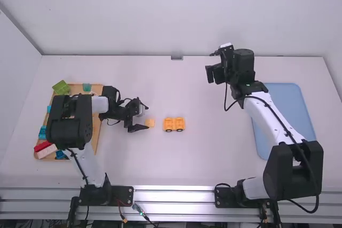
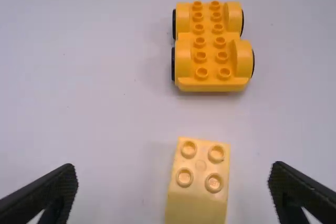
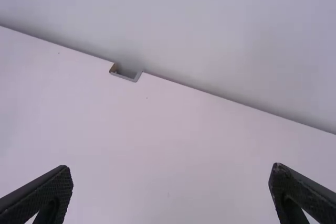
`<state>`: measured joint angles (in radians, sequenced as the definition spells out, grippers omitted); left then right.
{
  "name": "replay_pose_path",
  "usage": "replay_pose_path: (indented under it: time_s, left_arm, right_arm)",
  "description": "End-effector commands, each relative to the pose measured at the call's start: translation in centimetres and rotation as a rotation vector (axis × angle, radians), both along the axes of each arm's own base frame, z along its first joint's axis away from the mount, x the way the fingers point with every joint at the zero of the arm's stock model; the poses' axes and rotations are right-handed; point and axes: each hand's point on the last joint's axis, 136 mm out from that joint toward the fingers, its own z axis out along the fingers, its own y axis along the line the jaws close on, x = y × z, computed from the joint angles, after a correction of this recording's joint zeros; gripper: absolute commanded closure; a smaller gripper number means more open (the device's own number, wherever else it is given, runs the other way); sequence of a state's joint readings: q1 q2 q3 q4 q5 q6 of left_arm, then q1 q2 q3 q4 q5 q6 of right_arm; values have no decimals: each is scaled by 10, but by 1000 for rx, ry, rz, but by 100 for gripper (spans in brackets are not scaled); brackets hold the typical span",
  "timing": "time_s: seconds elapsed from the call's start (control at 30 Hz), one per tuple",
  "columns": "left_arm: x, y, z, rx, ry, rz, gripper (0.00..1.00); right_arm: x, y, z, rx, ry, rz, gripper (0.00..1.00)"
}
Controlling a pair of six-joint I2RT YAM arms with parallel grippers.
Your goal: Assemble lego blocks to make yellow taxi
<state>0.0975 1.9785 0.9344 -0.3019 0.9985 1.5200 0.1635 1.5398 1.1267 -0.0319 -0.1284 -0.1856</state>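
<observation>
My left gripper (image 1: 144,117) is low over the table, just left of a pale yellow block (image 1: 150,123). To the right of that block stands the orange-yellow wheeled base (image 1: 174,124). In the left wrist view my left gripper (image 2: 174,190) is open, with the pale block (image 2: 199,182) between its fingers but not touching them; the wheeled base (image 2: 212,48) lies beyond, studs up. My right gripper (image 1: 209,65) is raised over the right back part of the table. Its fingers stand wide apart with nothing between them in the right wrist view, where the gripper (image 3: 171,190) is open.
A wooden tray (image 1: 96,132) with green, teal, red and other blocks lies at the left, partly under the left arm. A blue tray (image 1: 294,105) is at the right, partly behind the right arm. The table's back edge has a small notch (image 3: 126,72).
</observation>
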Motion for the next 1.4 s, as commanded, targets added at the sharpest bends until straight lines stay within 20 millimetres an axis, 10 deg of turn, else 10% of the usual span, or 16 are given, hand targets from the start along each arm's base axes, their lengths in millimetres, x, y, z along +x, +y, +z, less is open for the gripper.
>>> replay_pose_path:
  time_s: [0.0, 1.37]
  left_arm:
    - [0, -7, -3, -29, -8, -41, 15]
    - [-25, -12, -27, -34, -6, -102, 74]
  right_arm:
    - [3, 1, 28, 14, -58, 2, 1]
    - [-12, 21, 17, -89, -47, 197, 1]
